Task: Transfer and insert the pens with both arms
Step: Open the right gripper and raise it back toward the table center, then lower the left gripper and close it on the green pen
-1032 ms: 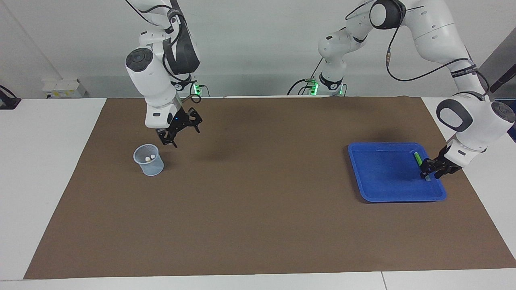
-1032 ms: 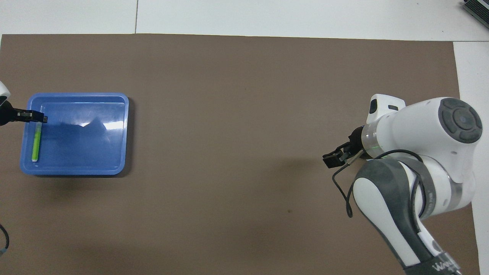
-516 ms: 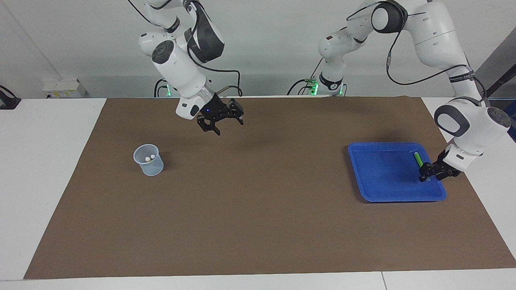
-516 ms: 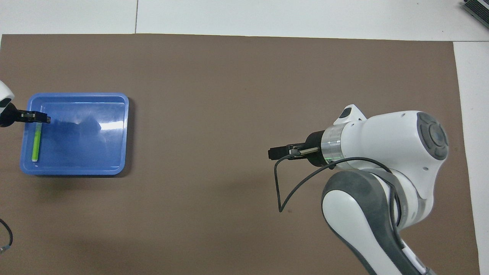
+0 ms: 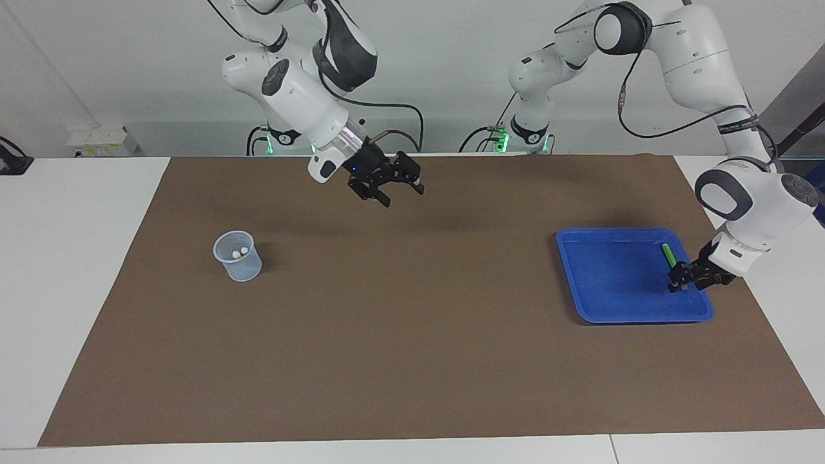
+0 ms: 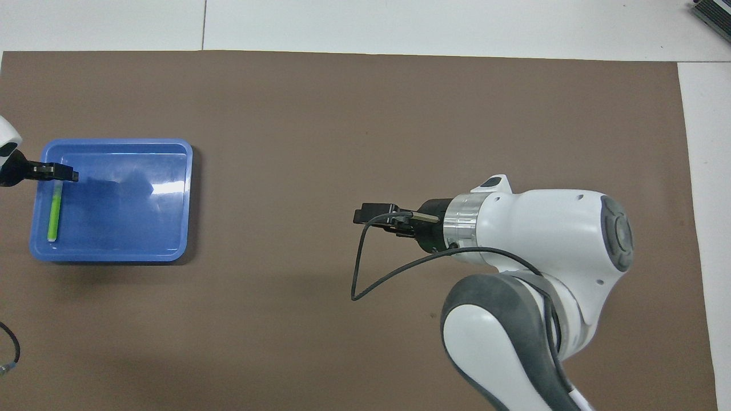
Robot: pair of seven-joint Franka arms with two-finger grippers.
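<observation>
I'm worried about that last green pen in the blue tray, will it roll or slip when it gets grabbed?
The green pen looks thin, round and rigid, so it could roll on the smooth floor of the blue tray if nudged. It is probably light. The left gripper is at one end of it, so it might tilt when lifted.

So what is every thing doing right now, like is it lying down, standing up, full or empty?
green pen: lying flat in the tray, by the left gripper's tips.
blue tray: flat on the mat, holding only that pen.
cup: upright, two small white balls showing inside.
left gripper: low over the tray at the pen's end.
right gripper: open, empty, up over the bare mat.
</observation>
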